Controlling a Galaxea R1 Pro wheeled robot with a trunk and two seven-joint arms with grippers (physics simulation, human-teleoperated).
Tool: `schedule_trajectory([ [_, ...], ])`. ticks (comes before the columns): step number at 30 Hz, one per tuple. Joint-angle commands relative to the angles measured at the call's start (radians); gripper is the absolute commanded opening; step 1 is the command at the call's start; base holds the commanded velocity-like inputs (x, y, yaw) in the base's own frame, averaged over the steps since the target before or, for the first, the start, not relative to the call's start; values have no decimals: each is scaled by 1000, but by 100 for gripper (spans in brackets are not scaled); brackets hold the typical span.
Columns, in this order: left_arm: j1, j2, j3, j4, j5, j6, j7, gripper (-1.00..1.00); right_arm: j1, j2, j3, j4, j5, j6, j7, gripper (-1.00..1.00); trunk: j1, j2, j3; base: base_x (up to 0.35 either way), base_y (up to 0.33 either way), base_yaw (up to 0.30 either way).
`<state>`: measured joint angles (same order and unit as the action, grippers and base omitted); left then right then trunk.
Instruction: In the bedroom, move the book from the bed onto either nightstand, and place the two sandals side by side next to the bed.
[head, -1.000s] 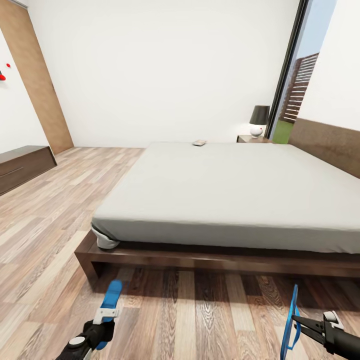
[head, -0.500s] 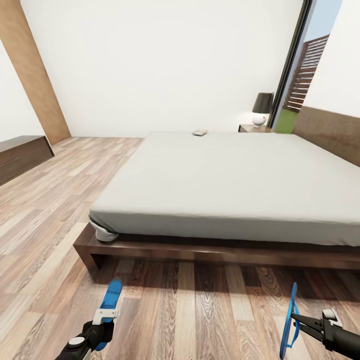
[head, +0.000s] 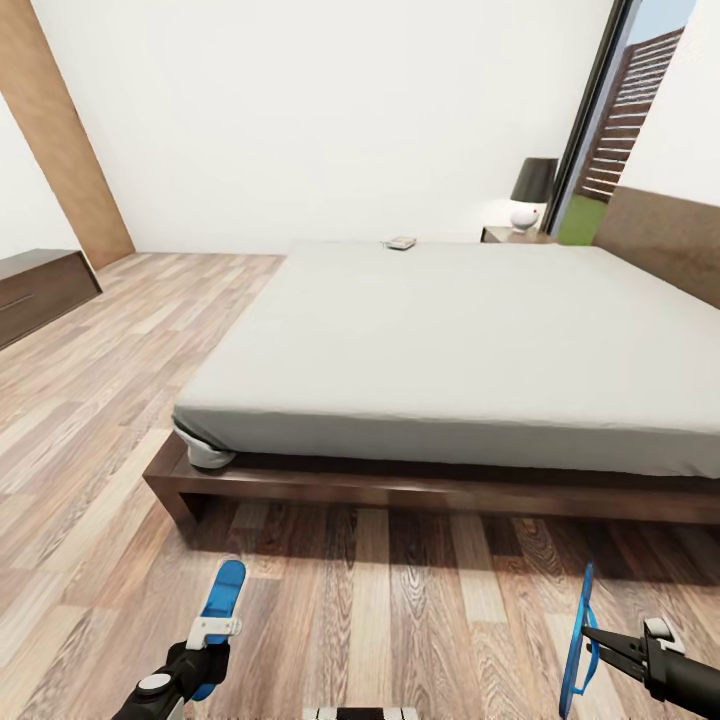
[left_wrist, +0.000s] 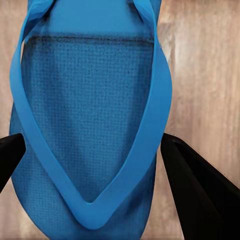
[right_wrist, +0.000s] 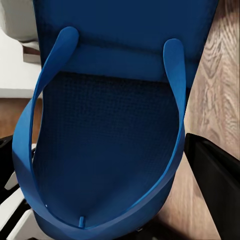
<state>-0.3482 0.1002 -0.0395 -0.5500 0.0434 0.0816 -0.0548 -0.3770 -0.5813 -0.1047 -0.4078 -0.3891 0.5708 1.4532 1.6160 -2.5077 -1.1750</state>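
The bed (head: 450, 340), a pale-grey mattress on a dark wooden frame, lies straight ahead of me. The book (head: 400, 242) rests on the mattress near its far edge. Past the far right corner stands a nightstand (head: 512, 236). My left gripper (head: 212, 632), low at the left, is shut on a blue sandal (head: 224, 592) (left_wrist: 90, 125) that points toward the bed. Low at the right, my right gripper (head: 598, 642) is shut on the other sandal (head: 578, 640) (right_wrist: 110, 140), held on edge. Both sandals hang above the wood floor in front of the bed frame.
A black-shaded lamp (head: 532, 192) stands on the nightstand. A long low dark cabinet (head: 40, 288) lines the left wall beside a brown door (head: 62, 140). The tall window (head: 610, 120) and the brown headboard (head: 665, 240) are at the right. Plank floor (head: 110, 400) stretches left of the bed.
The whole picture has shifted, so the camera has moved: the bed's far edge, the book and the nightstand sit higher. Both grippers still hold their sandals in the same places.
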Motion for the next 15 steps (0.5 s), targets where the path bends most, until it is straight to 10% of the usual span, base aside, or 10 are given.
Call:
schedule_trajectory([
  [1, 0, 1, -4, -2, 5, 6, 0, -100, 0, 0, -1, 0, -2, 11, 3, -100, 0, -1, -5, 0, 0, 0],
  [15, 0, 1, -5, -1, 6, 5, -2, -100, 0, 0, -1, -1, -2, 10, 10, -100, 4, -3, -40, 0, 0, 0],
])
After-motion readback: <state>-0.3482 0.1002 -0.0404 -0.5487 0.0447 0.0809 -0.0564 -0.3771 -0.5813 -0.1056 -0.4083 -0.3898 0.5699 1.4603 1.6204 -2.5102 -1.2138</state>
